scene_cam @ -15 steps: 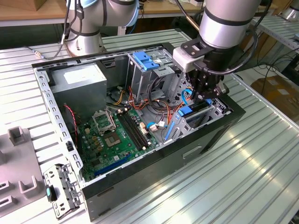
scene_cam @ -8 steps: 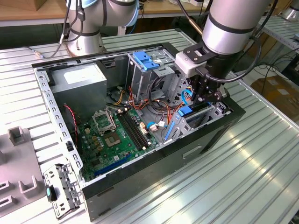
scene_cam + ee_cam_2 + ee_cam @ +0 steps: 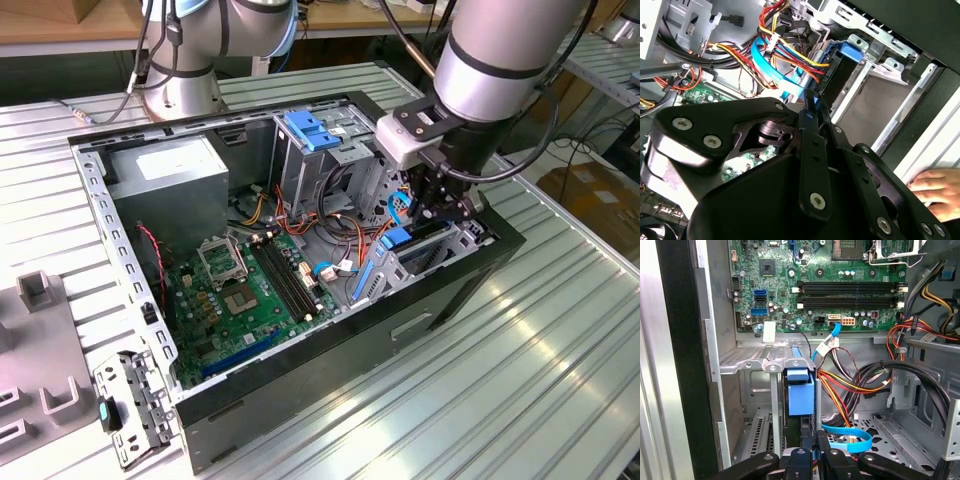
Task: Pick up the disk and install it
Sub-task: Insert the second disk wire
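The disk stands on edge in the metal drive cage (image 3: 440,250) at the front corner of the open computer case. Its blue plastic end (image 3: 397,238) shows in the exterior view, and the blue part (image 3: 801,396) (image 3: 844,59) appears in both wrist views. My gripper (image 3: 438,207) hangs just above the cage, over the disk's upper edge. The two thin black fingers (image 3: 810,102) lie close together in both wrist views, with the disk's upper edge between them (image 3: 815,441). Most of the disk's body is hidden inside the cage.
Coloured cables (image 3: 850,380) and a blue flat cable (image 3: 850,436) run beside the cage. The motherboard (image 3: 250,290) fills the case floor, with a grey power supply (image 3: 170,185) at the back. A person's hand (image 3: 935,187) rests outside the case wall. A second arm's base (image 3: 190,60) stands behind.
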### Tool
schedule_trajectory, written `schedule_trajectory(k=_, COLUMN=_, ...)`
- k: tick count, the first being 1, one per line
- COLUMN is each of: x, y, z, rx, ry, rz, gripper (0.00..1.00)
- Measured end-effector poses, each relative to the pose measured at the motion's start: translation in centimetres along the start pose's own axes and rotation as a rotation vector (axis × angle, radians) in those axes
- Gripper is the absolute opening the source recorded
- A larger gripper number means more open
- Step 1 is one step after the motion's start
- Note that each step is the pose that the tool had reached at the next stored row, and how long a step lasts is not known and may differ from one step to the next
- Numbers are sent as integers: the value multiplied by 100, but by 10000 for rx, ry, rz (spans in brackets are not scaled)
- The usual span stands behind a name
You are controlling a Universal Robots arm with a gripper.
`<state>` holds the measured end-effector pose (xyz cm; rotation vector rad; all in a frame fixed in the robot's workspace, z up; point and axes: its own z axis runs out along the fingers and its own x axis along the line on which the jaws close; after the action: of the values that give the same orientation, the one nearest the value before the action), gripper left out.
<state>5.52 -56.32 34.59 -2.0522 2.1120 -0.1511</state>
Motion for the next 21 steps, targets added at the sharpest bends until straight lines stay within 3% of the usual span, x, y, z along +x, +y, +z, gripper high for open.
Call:
schedule_trajectory(k=13, x=24, y=5, z=79, rx=-1, ry=0, rz=1, gripper=16)
schedule_trajectory(k=21, x=25, y=5, z=79, rx=-1, ry=-5, rz=1, gripper=17)
